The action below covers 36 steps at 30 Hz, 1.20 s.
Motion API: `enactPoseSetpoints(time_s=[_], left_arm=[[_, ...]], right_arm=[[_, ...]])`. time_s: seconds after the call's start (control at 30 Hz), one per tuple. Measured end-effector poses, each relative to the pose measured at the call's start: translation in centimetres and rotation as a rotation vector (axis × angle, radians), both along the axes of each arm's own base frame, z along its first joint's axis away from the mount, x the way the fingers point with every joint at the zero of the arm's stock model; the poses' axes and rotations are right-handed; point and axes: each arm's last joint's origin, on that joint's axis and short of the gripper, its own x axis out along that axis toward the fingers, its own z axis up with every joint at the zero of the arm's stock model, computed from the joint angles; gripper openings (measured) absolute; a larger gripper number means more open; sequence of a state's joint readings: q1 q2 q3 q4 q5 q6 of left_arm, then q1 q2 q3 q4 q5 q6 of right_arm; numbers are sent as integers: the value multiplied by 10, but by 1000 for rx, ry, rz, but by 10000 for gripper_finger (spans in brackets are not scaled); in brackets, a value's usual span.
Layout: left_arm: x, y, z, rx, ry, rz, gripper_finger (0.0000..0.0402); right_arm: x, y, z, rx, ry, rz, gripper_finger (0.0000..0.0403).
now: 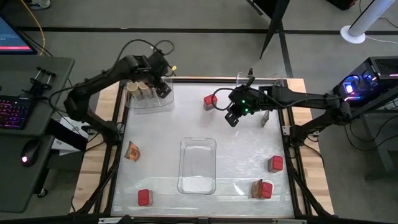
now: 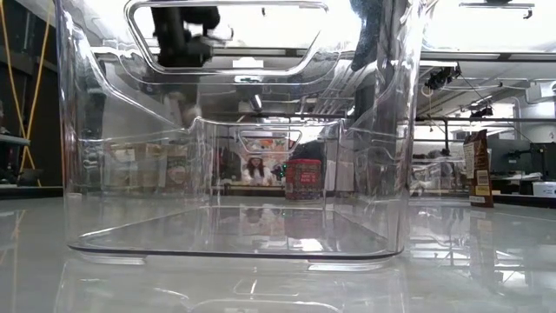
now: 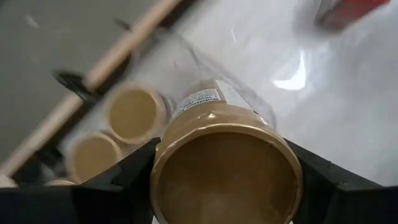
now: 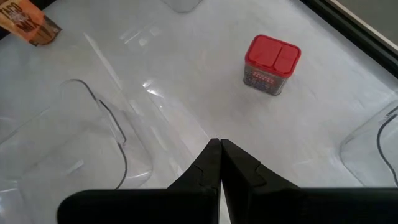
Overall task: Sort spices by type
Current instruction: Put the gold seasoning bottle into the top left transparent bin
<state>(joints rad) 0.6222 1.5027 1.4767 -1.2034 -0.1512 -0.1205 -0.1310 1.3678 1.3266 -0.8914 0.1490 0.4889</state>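
The left hand point(image 3: 224, 186) gripped a tan-lidded jar point(image 3: 225, 165) over the ten-o'clock tray point(image 1: 149, 102). It should lower upright beside the other jars point(image 3: 130, 115) before releasing. The right hand point(image 4: 220, 163) hung pinched shut.

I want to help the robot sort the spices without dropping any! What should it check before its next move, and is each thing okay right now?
1. Left gripper has the tan-lid jar between its fingers: ok.
2. That jar is over the far-left tray, where other tan-lid jars already stand: ok.
3. Jar sitting flat on the tray floor before letting go: cannot tell.
4. Right gripper is shut and empty, so it must open before grabbing: not ok yet.
5. Red box ahead of the right gripper stands upright with nothing touching it: ok.
6. Middle tray has room: ok.
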Motion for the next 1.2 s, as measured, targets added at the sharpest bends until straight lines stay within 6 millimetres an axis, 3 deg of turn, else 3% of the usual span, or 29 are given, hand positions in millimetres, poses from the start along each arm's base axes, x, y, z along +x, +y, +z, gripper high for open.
enactPoseSetpoints(time_s=[0.13, 0.3, 0.67, 0.93, 1.2], left_arm=[[-2, 9, -37, -71, 44, 6, 240], [-13, 6, -60, -110, 163, 44, 240], [-34, -3, -85, -140, 373, 185, 240], [-50, 1, -112, -159, 404, 310, 240], [-62, 9, -109, -127, 393, 390, 260]], right_arm=[[0, 0, 0, 3, -1, -5, 0], [1, 0, 0, 3, -9, -6, 0], [3, 0, 3, -16, -41, 14, 0], [3, 0, 3, -21, -39, 20, 0], [3, 0, 3, -22, -39, 20, 0]])
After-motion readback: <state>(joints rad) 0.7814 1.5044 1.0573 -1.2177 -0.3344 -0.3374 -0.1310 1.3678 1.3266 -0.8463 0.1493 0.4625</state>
